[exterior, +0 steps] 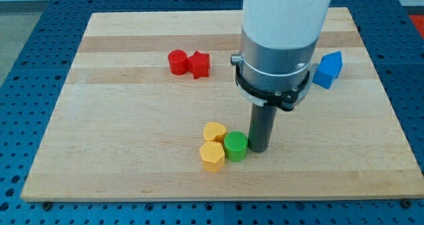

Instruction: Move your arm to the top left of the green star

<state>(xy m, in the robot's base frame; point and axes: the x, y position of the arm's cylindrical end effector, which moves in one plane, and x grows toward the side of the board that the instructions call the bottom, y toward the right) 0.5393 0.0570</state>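
My tip [258, 149] rests on the board just to the right of a green round block [235, 146], touching it or nearly so. No green star can be made out in this view; the only green block looks like a cylinder. The wide arm body above the rod hides part of the board at the view's top centre.
Two yellow blocks [214, 132] [212, 156] sit against the green block's left side. A red cylinder [177, 61] and a red star [199, 64] touch each other at upper left. A blue block [327, 69] stands at the right. The wooden board [99, 139] lies on a blue pegboard.
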